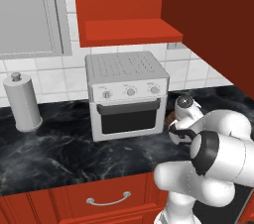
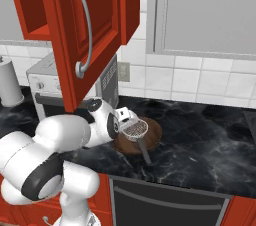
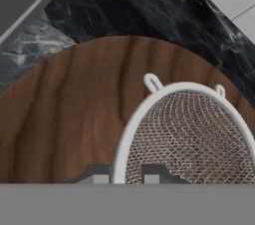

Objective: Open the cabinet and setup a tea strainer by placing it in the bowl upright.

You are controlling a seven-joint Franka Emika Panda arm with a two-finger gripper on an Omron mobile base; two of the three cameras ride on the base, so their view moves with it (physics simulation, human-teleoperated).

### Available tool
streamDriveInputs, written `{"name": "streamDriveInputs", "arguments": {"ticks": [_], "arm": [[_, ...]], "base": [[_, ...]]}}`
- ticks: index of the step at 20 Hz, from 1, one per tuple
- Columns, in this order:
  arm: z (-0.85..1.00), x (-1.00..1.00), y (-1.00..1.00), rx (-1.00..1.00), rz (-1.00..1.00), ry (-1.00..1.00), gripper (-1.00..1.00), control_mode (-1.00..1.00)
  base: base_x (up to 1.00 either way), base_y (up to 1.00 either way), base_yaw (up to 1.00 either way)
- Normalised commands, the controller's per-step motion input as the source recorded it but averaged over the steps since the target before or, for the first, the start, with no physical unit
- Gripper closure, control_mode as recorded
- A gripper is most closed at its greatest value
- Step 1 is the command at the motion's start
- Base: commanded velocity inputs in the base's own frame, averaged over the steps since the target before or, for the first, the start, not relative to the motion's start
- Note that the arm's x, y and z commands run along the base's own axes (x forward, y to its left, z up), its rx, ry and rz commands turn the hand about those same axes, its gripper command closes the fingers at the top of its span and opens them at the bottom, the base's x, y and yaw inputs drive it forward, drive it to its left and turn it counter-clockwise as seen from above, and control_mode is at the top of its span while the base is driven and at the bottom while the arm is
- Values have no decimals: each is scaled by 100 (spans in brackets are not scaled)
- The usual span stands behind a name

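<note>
- Right base view: the red cabinet (image 2: 95, 30) hangs open, its door swung out toward me with the long silver bar handle (image 2: 82, 20) curving down its face, and the red interior showing behind at the upper left.
- Below it, the white arm reaches low over the black marble counter (image 2: 200, 135), and the gripper (image 2: 127, 116) sits right at the edge of the bowl (image 2: 152, 140), a shallow dark wooden dish just right of the toaster oven (image 2: 42, 77).
- The tea strainer (image 2: 135, 129) lies over the bowl with its mesh basket facing up, its rim beside the gripper and its thin handle running out across the bowl's near rim onto the counter.
- From the hand view the two dark finger tips (image 3: 99, 174) stand one on each side of the strainer's white rim (image 3: 149, 104), and the jaws look open around that rim; the mesh spreads out over the brown wood grain.
- In the left base view the bowl (image 1: 170, 118) peeks out between the toaster oven (image 1: 126, 94) and the arm's wrist, which hides most of it.
- A paper towel roll on a knobbed holder stands well apart on the counter's left, against the white tiled wall.
- A red drawer (image 1: 106, 198) with a curved handle sits beneath the counter edge.
</note>
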Motion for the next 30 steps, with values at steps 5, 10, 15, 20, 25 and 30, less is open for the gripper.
{"name": "streamDriveInputs", "arguments": {"ticks": [5, 10, 15, 20, 25, 30], "arm": [[-22, 18, 0, 0, 0, 0, 100, -100], [-3, 0, 0, 0, 0, 0, 100, -100], [0, 0, 0, 0, 0, -1, -100, -100], [0, 0, 0, 0, 0, -2, -100, -100], [10, -4, 0, 0, 0, 0, -100, -100], [34, -22, 15, -4, 0, 0, -100, -100]], "base": [[0, 0, 0], [0, 0, 0], [0, 0, 0], [0, 0, 0], [0, 0, 0], [0, 0, 0]]}}
